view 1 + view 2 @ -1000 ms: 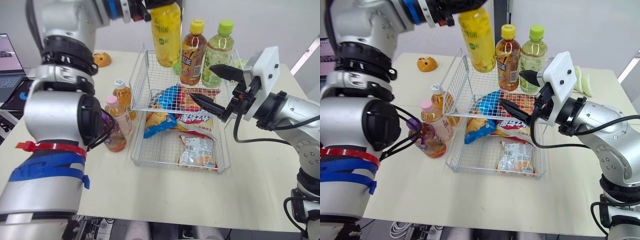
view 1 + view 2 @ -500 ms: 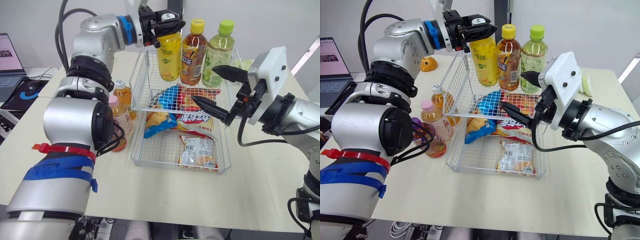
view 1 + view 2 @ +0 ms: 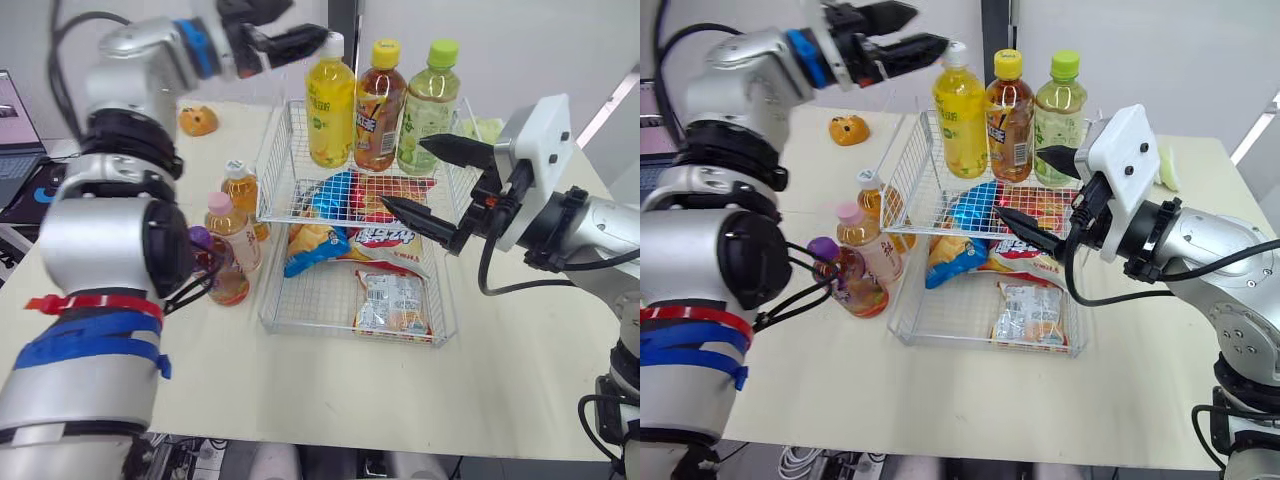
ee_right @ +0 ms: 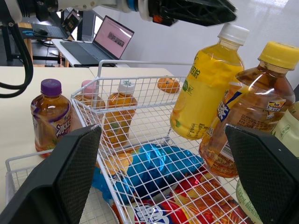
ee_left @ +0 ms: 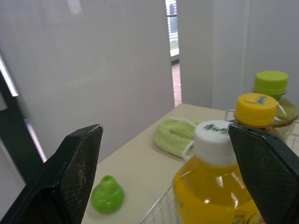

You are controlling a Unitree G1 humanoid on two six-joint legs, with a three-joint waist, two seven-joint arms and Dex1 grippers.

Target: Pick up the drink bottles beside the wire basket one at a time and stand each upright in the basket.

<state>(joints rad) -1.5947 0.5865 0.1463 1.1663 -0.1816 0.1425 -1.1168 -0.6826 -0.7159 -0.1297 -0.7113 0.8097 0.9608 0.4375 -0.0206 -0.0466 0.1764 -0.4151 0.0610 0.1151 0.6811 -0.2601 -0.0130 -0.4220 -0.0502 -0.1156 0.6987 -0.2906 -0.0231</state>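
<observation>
Cluttering basket, snack bags, three

The purple-cap bottle, left of the basket, is partly behind the left arm. The laptop is cut off at the left edge. The green cloth is partly behind the right gripper.

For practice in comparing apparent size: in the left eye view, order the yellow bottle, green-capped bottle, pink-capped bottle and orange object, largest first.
1. yellow bottle and green-capped bottle: look alike, no ranking between them.
2. pink-capped bottle, smaller though nearer the camera.
3. orange object, smallest.
</observation>
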